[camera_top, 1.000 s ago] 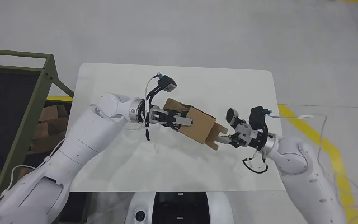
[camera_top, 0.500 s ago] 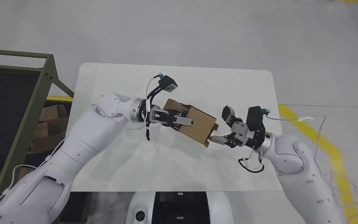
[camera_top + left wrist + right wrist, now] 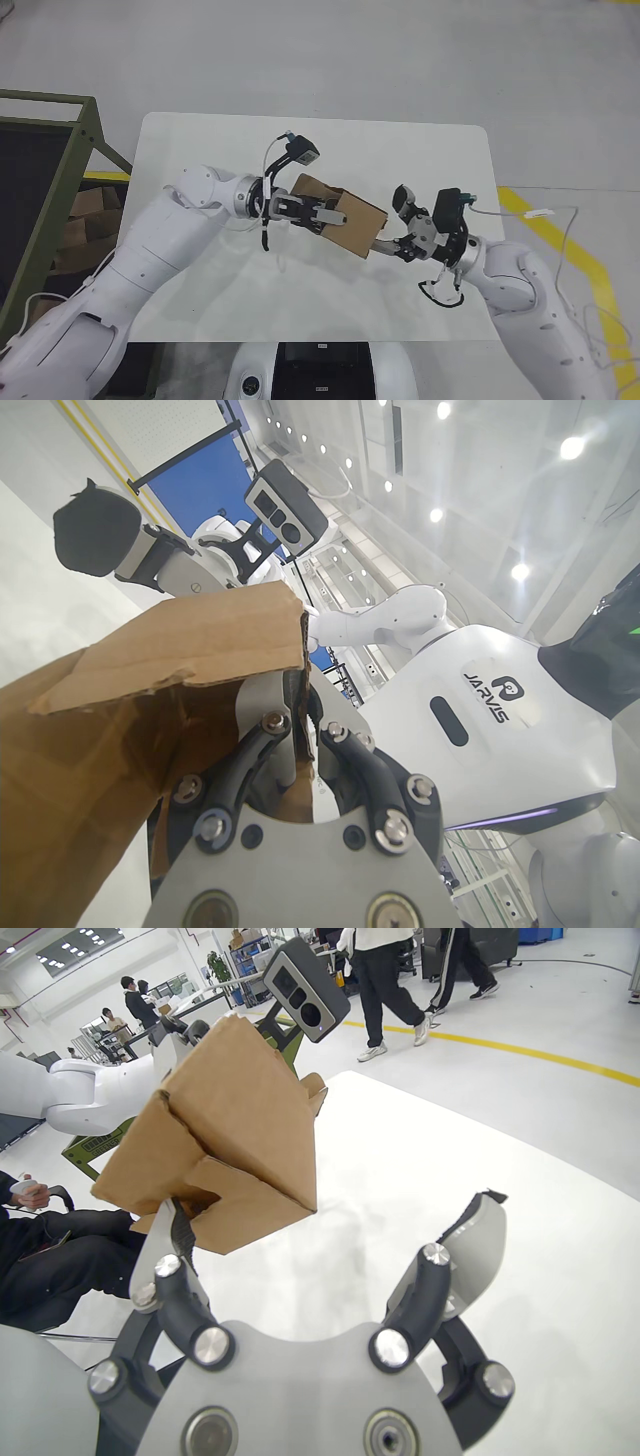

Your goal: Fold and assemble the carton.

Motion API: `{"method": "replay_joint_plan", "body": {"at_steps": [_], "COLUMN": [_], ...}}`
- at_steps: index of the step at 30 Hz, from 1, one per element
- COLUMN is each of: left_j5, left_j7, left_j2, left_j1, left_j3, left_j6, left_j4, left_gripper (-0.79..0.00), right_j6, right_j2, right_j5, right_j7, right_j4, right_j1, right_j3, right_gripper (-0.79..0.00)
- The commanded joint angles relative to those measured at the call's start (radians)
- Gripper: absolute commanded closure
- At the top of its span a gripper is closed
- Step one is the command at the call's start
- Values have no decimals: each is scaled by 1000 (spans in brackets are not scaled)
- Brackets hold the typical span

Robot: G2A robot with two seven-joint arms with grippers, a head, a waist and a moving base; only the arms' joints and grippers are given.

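Right gripper [image 3: 327, 1208] advanced; touches carton [image 3: 240, 1128].

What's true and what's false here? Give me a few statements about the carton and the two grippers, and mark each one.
1. The left gripper is shut on a wall of the carton. True.
2. The right gripper is clamped shut. False: it is wide open, at the carton's end flaps.
3. The carton lies as a flat sheet on the table. False: it is opened into a box shape and gripped by the left gripper.
4. In the top view, the carton sits between the two grippers. True.
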Motion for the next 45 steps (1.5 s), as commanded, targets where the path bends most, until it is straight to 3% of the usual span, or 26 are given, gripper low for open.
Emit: {"method": "replay_joint_plan", "body": {"at_steps": [1,15,27,30,36,45], "left_j5": [12,17,5,6,6,6], "left_j7": [-2,12,13,15,18,20], "left_j2": [-2,-4,6,7,9,11], "left_j1": [-4,-14,3,6,11,14], "left_j3": [5,23,-4,-6,-13,-21], "left_j6": [2,-11,-13,-15,-18,-20], "left_j4": [1,10,-2,-5,-7,-8], "left_gripper": [0,0,0,0,0,0], "right_j6": [5,48,-160,-230,-230,-230], "right_j2": [0,-4,15,22,62,67], "right_j5": [1,-9,48,110,366,382], "right_j7": [1,0,-103,-66,144,157], "right_j4": [-1,-8,42,74,114,126], "right_j1": [3,16,-61,-44,55,62], "right_j3": [-5,-37,58,39,-74,-69], "right_gripper": [-785,-785,-785,-785,-785,-785]}}
